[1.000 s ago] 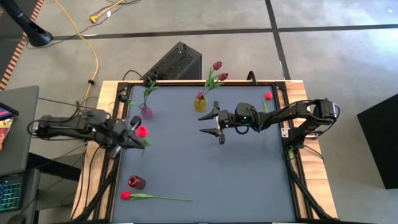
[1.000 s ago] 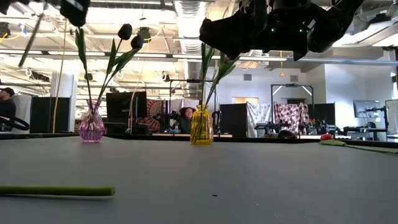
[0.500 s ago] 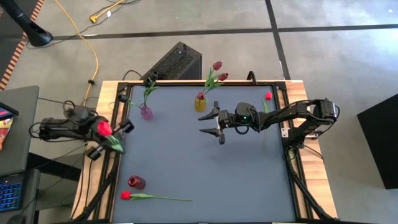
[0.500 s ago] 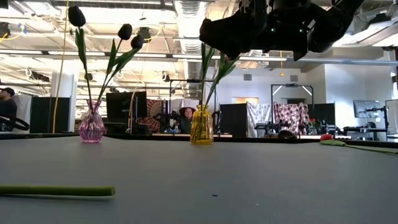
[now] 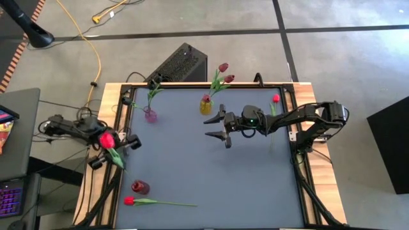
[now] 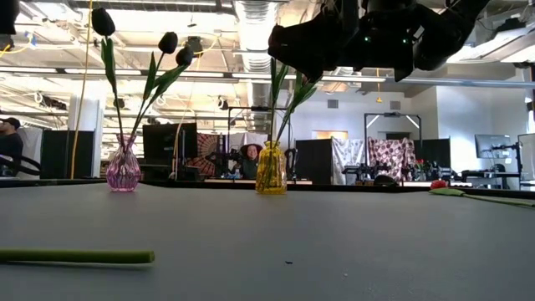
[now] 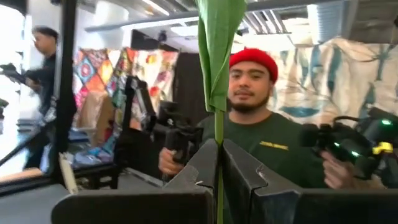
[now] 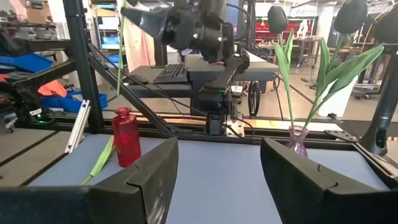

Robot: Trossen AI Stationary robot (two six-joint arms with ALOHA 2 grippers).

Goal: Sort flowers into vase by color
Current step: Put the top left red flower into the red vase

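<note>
— Grippers? What did each have?
— Left gripper (image 5: 114, 148), off the table's (image 5: 211, 185) left edge, was clamped on a red tulip's (image 5: 107, 139) stem. Right gripper (image 5: 217, 126) hung partly open, empty, near the yellow vase (image 5: 206, 106) by the far edge.

Left gripper (image 5: 112, 147) fingers clamped, seemingly off-table, right gripper (image 5: 218, 126) fingers spread mid-table

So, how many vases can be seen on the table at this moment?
3. A purple vase and a yellow vase stand near the far edge, both holding flowers. A red vase stands near the front left corner, seemingly empty. None appears hidden.
</note>
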